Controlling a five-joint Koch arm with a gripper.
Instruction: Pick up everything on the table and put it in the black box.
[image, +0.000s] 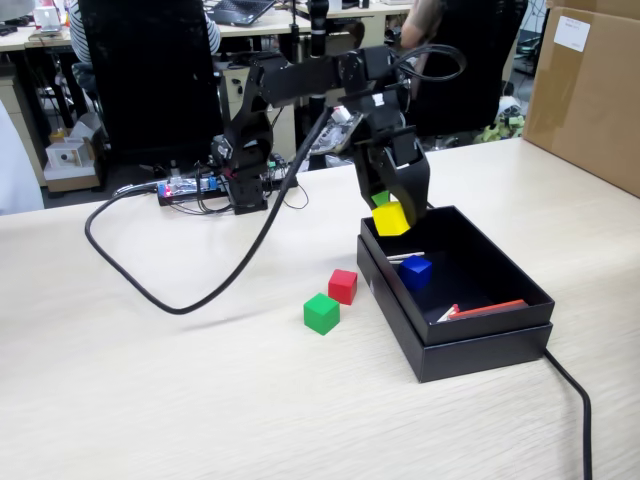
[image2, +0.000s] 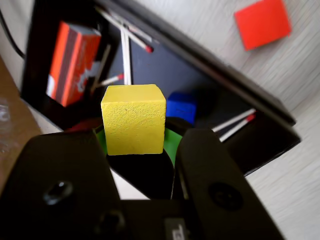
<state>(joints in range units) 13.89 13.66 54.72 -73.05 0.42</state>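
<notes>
An office or shared lab space — rows of beige wood-grain desks (image: 150, 380), black high-back office chairs (image: 150, 80), an open dark laptop (image: 238, 11), seated people (image: 425, 25) in the bkgd.

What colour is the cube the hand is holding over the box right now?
Yellow. The cube in the hand shows best in the wrist view, above the black box.

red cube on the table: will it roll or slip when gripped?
The red cube has flat faces and sharp edges, so it probably sits still rather than rolls. It looks rigid and matte, so likely grippable. It is small, so probably light and easily nudged.
</notes>
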